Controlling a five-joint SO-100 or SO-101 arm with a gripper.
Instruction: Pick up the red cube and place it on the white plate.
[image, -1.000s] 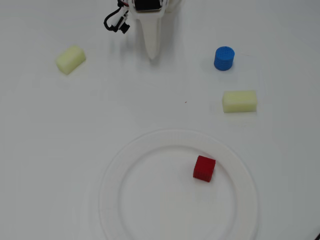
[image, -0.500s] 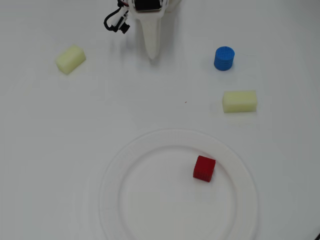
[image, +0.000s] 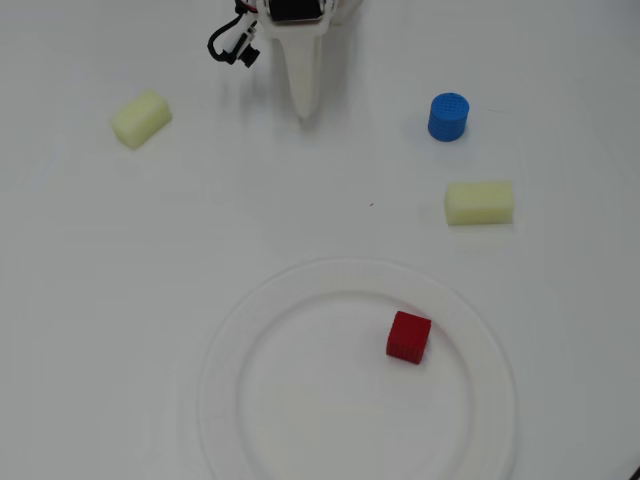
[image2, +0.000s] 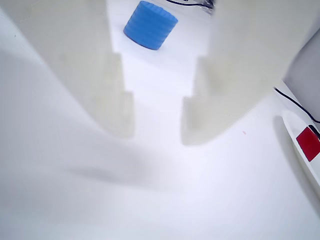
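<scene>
The red cube rests inside the white plate, right of the plate's middle, nothing touching it. My gripper is at the top of the overhead view, far from the plate, pointing towards it. In the wrist view the gripper hangs over bare table, its two white fingers apart with a narrow gap and nothing between them. The red cube and a slice of the plate rim show at that view's right edge.
A blue cylinder stands right of the gripper and shows ahead in the wrist view. One pale yellow block lies below the cylinder, another at the far left. Black cables hang beside the arm.
</scene>
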